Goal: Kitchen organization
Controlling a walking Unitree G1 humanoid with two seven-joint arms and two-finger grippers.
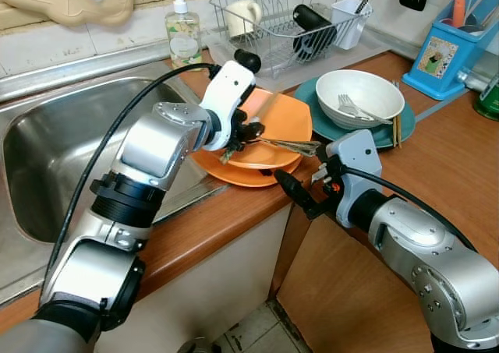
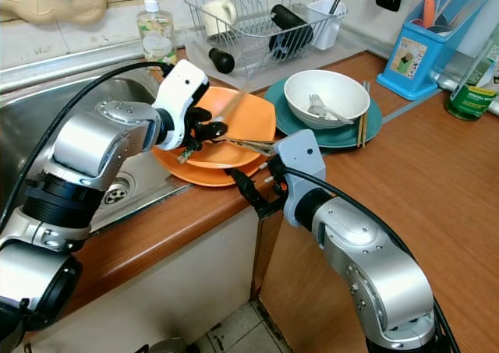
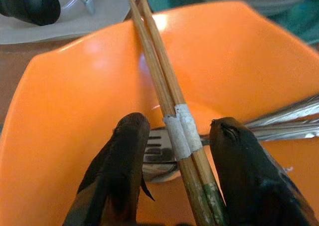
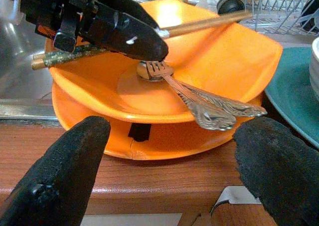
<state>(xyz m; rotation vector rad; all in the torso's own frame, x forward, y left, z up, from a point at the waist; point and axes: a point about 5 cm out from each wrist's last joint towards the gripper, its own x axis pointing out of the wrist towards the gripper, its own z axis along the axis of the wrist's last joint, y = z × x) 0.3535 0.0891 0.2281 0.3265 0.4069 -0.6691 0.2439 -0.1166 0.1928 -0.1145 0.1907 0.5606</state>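
Wooden chopsticks (image 3: 169, 106) are straddled, ungripped, by the spread left gripper (image 3: 174, 151); slippage onto the orange plate (image 1: 284, 119) is risked. The right gripper (image 4: 169, 171) is held spread.

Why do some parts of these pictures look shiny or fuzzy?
Left wrist view: the orange plate shows soft bright glare, and the teal plate and white bowl at its far edge are out of focus, while the chopsticks between the left gripper fingers stay sharp. Right wrist view: the right gripper fingertips, close to the lens, look blurred.
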